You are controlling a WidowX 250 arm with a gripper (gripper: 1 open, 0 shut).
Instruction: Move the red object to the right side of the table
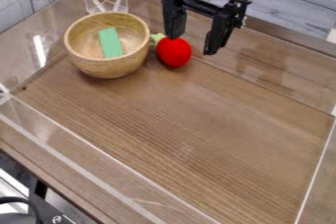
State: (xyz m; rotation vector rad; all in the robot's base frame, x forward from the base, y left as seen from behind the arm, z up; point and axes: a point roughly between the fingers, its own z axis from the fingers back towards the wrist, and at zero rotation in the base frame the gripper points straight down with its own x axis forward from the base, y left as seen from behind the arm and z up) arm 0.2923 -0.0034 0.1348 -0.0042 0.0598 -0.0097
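Observation:
The red object (175, 51), a small glossy red toy fruit with a green stem, rests on the table (197, 130) just right of a wooden bowl. My gripper (195, 37) hangs pointing down above, behind and to the right of the fruit. Its two black fingers (218, 33) stand wide apart, open, with nothing held between them. One finger lies at the fruit's top and the other to its right.
A wooden bowl (82, 61) holding a green block (110, 42) sits at the back left, close beside the fruit. A low clear acrylic wall (79, 164) edges the tabletop. Brown wood-grain surface stretches to the right and front.

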